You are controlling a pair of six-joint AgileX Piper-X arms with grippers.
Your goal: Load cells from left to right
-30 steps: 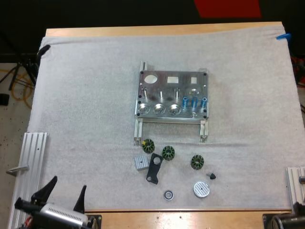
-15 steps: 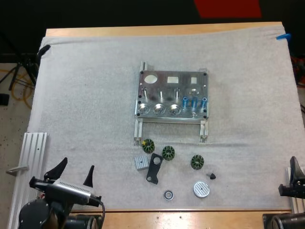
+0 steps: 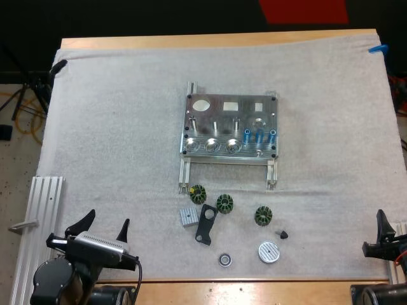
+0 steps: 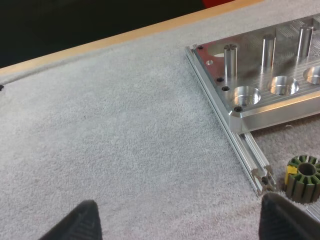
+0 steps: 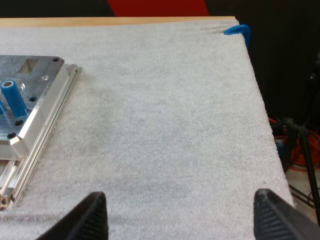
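The metal fixture point(image 3: 229, 124) is set on the white mat point(image 3: 114, 127), about midway between the counter's left and right edges and somewhat nearer its far edge; three blue cylinders point(image 3: 259, 135) are stood upright in the right part of its near row, just beside one another; three round pockets point(image 3: 212, 145) are seen open in the same row, to the cylinders' left.

The left pincer point(image 3: 105, 223) is seen at the counter's near left corner, over the mat; its two black fingers are spread wide and nothing is held between them; an aluminium rail point(image 3: 38, 216) is laid along the left edge just beside it.

The right pincer point(image 3: 386, 232) is found at the near right corner, at the mat's right edge; its fingers are likewise spread apart, clear of everything.

Small parts are scattered between the fixture and the near edge: three green-and-black toothed rings point(image 3: 224, 203), a ribbed silver block point(image 3: 188, 216), a black bracket point(image 3: 205, 223) just beside that block, a small black cone point(image 3: 283, 234), a round silver cap point(image 3: 269, 252) and a small dark ring point(image 3: 224, 259); both pincers are well apart from them.
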